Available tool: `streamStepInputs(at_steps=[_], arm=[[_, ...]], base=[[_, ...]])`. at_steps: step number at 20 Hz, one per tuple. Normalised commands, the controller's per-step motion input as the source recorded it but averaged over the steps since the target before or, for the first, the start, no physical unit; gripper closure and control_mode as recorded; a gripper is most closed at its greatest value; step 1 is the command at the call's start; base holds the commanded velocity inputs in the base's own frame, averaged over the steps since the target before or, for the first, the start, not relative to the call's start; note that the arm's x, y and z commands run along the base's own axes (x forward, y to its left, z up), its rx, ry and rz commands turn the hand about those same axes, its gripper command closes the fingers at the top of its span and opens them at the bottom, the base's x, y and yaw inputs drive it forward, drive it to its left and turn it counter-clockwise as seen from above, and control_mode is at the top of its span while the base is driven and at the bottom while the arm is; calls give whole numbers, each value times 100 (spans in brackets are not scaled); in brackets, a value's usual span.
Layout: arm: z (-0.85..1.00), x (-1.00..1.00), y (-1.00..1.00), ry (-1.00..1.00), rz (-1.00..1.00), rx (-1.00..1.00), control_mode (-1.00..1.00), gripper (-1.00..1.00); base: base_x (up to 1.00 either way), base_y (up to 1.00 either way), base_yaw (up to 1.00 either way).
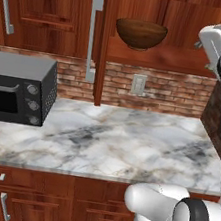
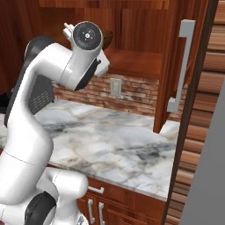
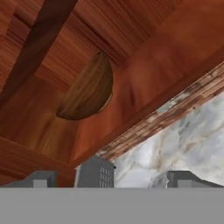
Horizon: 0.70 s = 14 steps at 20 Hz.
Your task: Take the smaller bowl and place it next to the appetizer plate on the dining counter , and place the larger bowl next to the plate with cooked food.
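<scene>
On the open cabinet shelf (image 1: 156,56), larger bowl (image 1: 141,34), marble counter (image 1: 108,140) below, end effector (image 3: 109,177) spread.

Arm (image 2: 30,132) — glossy white moulded shells, rounded and tube-like, with dark grey to black bands at the joints; at the lower right of the left base view one joint shows a round pale-grey cap ringed by a broad black collar, and a dark strip with small, unreadable lettering runs down the link at the right edge. In the right base view, upper left, the wrist ends in a black disc cap with a small pale centre mark and fine ring markings, and a dark textured panel behind the upper link is the side of the microwave. Gripper (image 3: 135,177) — two small grey, blocky finger tips.
</scene>
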Motion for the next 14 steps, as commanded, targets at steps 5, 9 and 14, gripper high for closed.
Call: streamStepInputs(at_steps=[5,9,14], arm=[[0,60,2,-10,0,3,-100,-100],[0,59,5,-11,0,8,-100,-100],[7,50,31,6,0,5,-100,-100]], base=[[0,0,0],[0,0,0],[0,0,0]])
